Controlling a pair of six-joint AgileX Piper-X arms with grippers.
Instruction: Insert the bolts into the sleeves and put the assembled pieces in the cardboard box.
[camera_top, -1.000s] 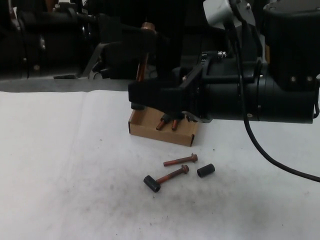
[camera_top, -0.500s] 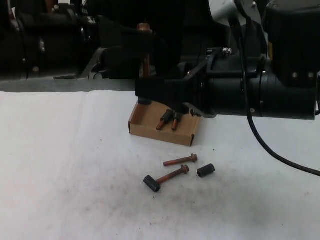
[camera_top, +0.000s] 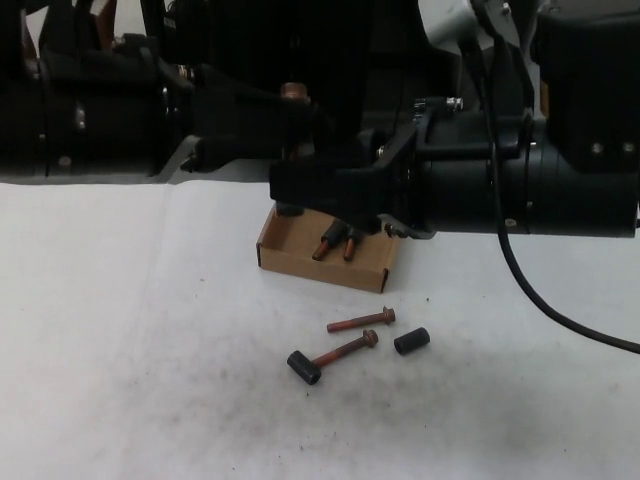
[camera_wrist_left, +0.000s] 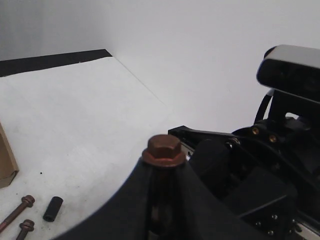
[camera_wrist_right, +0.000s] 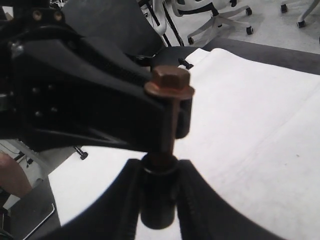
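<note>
Where the white bench (camera_top: 120, 400) lay nearest the camera, a black sleeve (camera_top: 304, 368) sat at the tip of a copper bolt (camera_top: 345, 350), whose head pointed toward 2 o'clock; whether the shank entered that sleeve could not be told. Just beyond, at 1 o'clock of it, a second bolt (camera_top: 360, 320) lay alone with its head toward 3 o'clock. A loose sleeve (camera_top: 411, 341) rested at 3 o'clock of the copper bolt's head, near it but apart from both bolts. Farther off, toward 12 o'clock, stood the cardboard box (camera_top: 325, 268), open at the top, with two assembled pieces (camera_top: 335, 241) lying side by side inside it. Above the box's far edge, the left gripper (camera_wrist_left: 165, 176) was clamped on the shank of the held bolt (camera_wrist_left: 164, 149) just under its hexagonal head, and the bolt stood upright. The right gripper (camera_wrist_right: 160, 172), extending in from 3 o'clock, was closed around the held sleeve (camera_wrist_right: 159, 202), a black one, directly below that head. The held bolt's shank ran down into the held sleeve's top opening, with a stretch of shank bare between head and sleeve. Office chairs (camera_wrist_right: 220, 20) stood on the floor past the bench.
</note>
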